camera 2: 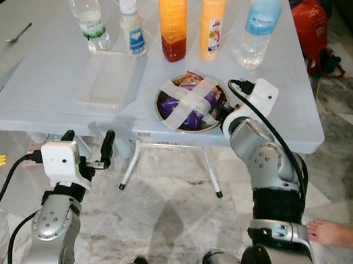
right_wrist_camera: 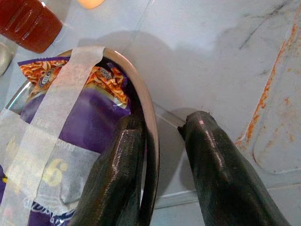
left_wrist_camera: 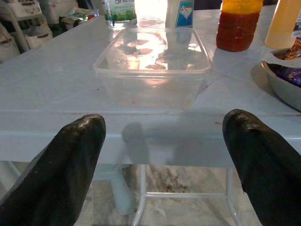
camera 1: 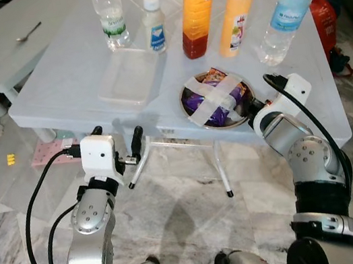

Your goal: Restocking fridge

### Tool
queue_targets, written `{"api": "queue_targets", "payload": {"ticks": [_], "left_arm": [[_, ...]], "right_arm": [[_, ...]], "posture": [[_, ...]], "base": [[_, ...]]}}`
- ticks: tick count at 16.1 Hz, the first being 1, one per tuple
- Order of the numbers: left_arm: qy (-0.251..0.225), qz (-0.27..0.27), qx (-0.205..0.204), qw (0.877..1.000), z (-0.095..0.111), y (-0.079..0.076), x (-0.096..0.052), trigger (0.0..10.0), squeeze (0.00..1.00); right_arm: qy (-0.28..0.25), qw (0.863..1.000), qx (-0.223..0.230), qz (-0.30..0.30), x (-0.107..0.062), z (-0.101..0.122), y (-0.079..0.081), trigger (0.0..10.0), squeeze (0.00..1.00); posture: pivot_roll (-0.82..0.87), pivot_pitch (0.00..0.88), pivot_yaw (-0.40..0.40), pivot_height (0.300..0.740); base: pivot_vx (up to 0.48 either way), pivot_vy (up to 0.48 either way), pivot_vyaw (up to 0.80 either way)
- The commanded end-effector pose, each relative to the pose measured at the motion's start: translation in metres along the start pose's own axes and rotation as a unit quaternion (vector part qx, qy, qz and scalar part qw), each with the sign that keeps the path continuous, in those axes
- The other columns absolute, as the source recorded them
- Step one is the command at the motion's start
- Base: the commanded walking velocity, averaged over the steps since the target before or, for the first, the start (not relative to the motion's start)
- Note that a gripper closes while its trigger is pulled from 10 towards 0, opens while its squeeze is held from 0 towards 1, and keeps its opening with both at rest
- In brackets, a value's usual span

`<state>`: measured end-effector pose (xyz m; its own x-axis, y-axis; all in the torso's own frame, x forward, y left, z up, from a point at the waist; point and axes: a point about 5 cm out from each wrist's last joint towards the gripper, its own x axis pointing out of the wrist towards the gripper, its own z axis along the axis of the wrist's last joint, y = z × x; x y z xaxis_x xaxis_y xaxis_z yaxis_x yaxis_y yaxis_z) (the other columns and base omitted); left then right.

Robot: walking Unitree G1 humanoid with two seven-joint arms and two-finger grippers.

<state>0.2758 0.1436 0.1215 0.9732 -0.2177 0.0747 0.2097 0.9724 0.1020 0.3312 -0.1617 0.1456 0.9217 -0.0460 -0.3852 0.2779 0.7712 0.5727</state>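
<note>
Table (camera 1: pixel 71 75): stocked for loading. Taped steel bowl (camera 1: pixel 190 112) of snack packets sits at its near edge; right gripper (right_wrist_camera: pixel 157 155) straddles the rim, fingers not yet closed. Clear container (left_wrist_camera: pixel 153 61) lies ahead of left gripper (left_wrist_camera: pixel 162 150), spread wide, empty, presumably lining up.

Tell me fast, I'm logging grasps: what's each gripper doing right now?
Left gripper: open, empty, short of the table edge, facing the clear plastic container.
Right gripper: fingers straddling the metal bowl's rim, not yet clamped.

Head stereo pair looks down on table (camera 1: pixel 69 69); wrist cameras sit close at its edge.
</note>
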Motion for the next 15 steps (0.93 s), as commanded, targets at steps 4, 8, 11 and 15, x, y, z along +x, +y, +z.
{"api": "queue_targets", "payload": {"ticks": [4, 8, 11, 15], "left_arm": [[0.004, -0.002, 0.002, 1.0, -0.002, -0.002, -0.002, 10.0, 0.0], [0.006, -0.002, 0.003, 1.0, -0.003, -0.002, -0.003, 10.0, 0.0], [0.007, -0.002, 0.004, 1.0, -0.003, -0.002, -0.003, 10.0, 0.0], [0.008, 0.003, 0.004, 1.0, -0.003, -0.001, -0.005, 10.0, 0.0]], "right_arm": [[0.027, 0.999, 0.001, 0.029, 0.007, -0.003, 0.01, 10.0, 1.0], [0.067, 0.997, 0.011, 0.031, 0.012, -0.013, 0.007, 10.0, 0.0], [0.098, 0.995, 0.005, 0.025, 0.015, -0.022, 0.0, 7.9, 0.0], [0.143, 0.989, -0.019, -0.027, 0.02, -0.034, -0.023, 0.0, 0.0]], "posture": [[0.02, 0.154, -0.022, 0.74], [0.02, 0.159, -0.028, 0.74], [0.02, 0.161, -0.028, 0.74], [0.03, 0.167, -0.041, 0.74]], "base": [[0.0, 0.0, 0.0], [0.0, 0.0, 0.0], [0.0, 0.0, 0.0], [0.0, 0.0, 0.0]]}}
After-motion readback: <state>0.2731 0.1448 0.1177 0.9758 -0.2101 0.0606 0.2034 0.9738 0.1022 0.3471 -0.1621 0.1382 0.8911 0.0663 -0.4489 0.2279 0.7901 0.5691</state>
